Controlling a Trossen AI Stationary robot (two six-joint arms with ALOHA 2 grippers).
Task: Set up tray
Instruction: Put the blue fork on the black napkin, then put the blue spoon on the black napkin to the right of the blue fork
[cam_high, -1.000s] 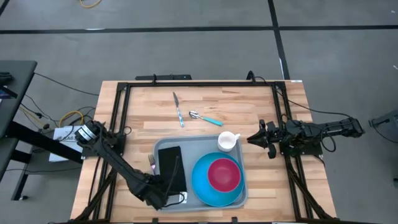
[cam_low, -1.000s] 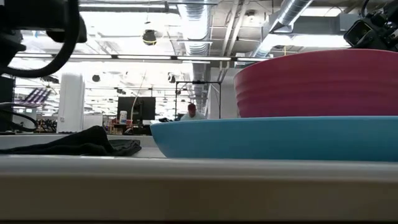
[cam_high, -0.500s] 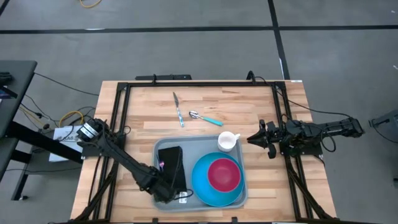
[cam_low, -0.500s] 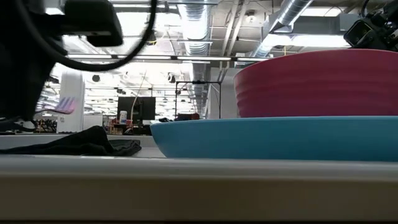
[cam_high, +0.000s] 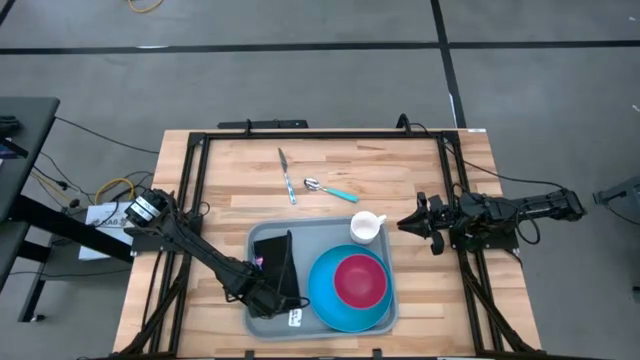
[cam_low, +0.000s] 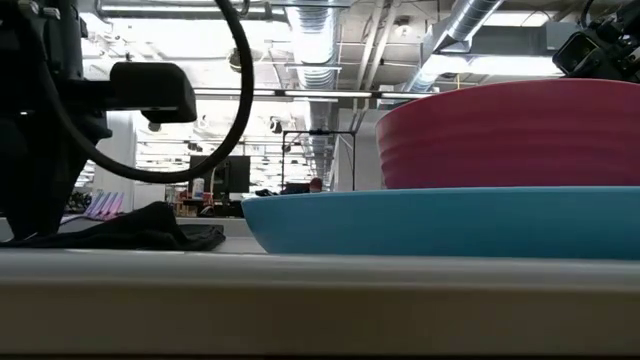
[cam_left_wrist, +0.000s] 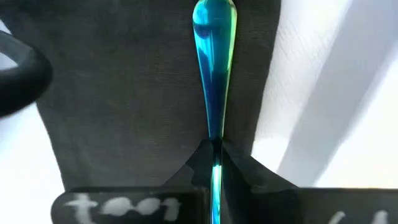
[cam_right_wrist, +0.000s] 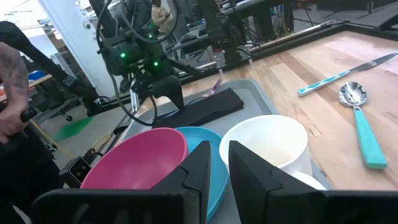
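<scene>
The grey-blue tray (cam_high: 322, 232) lies at the table's near middle. It holds a black napkin (cam_high: 272, 252), a blue plate (cam_high: 322, 296) with a pink bowl (cam_high: 358, 279), and a white cup (cam_high: 366, 227). My left gripper (cam_left_wrist: 214, 149) is over the napkin's near part (cam_high: 262, 282), shut on an iridescent fork (cam_left_wrist: 214, 68). The fork's tines (cam_low: 102, 204) stand just above the napkin (cam_low: 150, 228) in the low view. My right gripper (cam_right_wrist: 219, 163) is slightly open and empty at the tray's right, beside the cup (cam_right_wrist: 267, 146). My left gripper pinches the fork's slim stem (cam_left_wrist: 215, 134) between its two fingers, which lie along the fork. The fork's broad end (cam_left_wrist: 214, 18) points away from the fingers toward the table's near edge, over the napkin (cam_left_wrist: 124, 93). Whether the fork touches the napkin, I cannot tell.
A knife (cam_high: 286, 175) and a teal-handled spoon (cam_high: 330, 189) lie on the bare wood beyond the tray, also in the right wrist view (cam_right_wrist: 360, 127). A black frame (cam_high: 200, 140) rims the table. A person's arm (cam_right_wrist: 13, 74) shows in the room beyond the table.
My left gripper has gone to the right over the napkin and down, still shut on the fork. The fork's tines have come down to just above the napkin.
</scene>
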